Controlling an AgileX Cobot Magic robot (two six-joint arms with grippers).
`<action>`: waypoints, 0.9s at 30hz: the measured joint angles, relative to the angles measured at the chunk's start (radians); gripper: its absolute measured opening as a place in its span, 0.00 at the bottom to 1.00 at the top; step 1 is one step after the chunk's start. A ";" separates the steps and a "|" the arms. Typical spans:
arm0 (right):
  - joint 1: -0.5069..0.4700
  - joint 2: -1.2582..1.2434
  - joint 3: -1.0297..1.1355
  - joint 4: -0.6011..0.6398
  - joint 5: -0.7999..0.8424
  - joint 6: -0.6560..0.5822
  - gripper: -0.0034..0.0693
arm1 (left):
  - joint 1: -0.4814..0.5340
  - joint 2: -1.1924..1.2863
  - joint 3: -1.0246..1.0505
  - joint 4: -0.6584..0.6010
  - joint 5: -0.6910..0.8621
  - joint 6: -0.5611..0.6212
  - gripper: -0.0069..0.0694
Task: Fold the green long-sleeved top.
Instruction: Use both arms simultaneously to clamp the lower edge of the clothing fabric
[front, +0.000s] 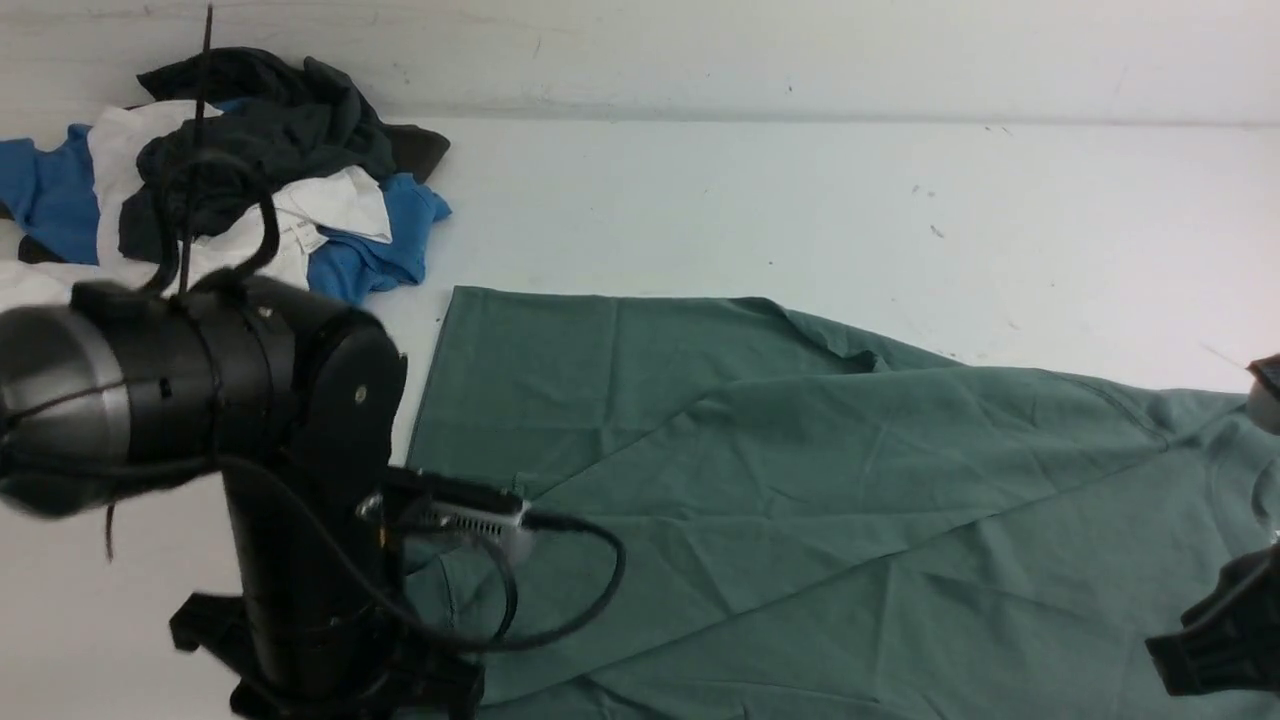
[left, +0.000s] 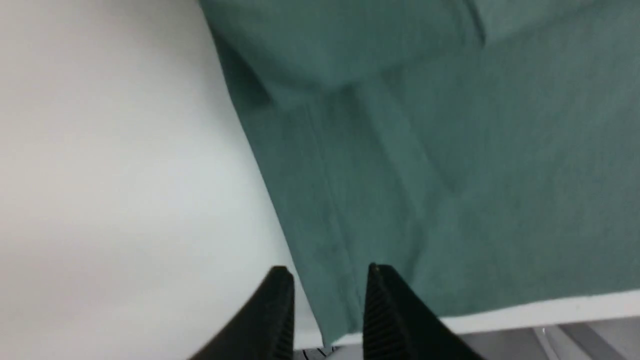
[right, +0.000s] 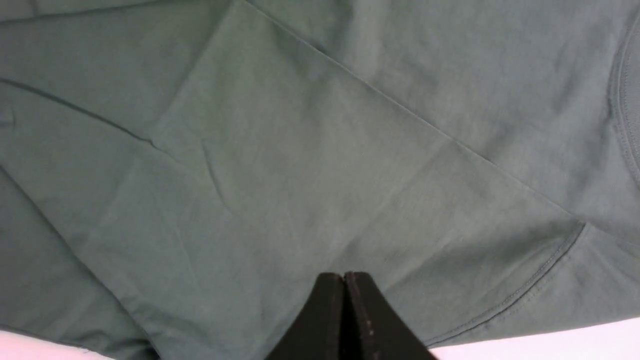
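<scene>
Left wrist view | left fingers (left: 278, 315) parted, green long-sleeved top (left: 425, 175) edge between | right fingers (right: 362, 325) closed empty above it

Left arm (front: 250, 420) up close: glossy black housing with a silver-grey cylindrical end, one small screw (front: 360, 396), black cables (front: 622, 570) looping past a silvery module (front: 465, 515), possibly a camera. Left hand (left: 327, 285) shows black ridged fingers (left: 385, 320).

White table (front: 800, 200) bears green top (front: 800, 480), clothes pile (front: 250, 180).
</scene>
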 joint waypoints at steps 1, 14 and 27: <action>0.000 0.000 0.000 0.001 0.000 0.000 0.04 | -0.002 -0.012 0.010 -0.003 -0.011 -0.006 0.31; 0.000 0.000 0.000 0.062 -0.028 -0.046 0.04 | -0.024 -0.220 0.349 -0.028 -0.244 -0.131 0.14; 0.000 0.000 0.000 0.074 -0.044 -0.050 0.04 | -0.024 -0.171 0.381 -0.096 -0.347 -0.155 0.66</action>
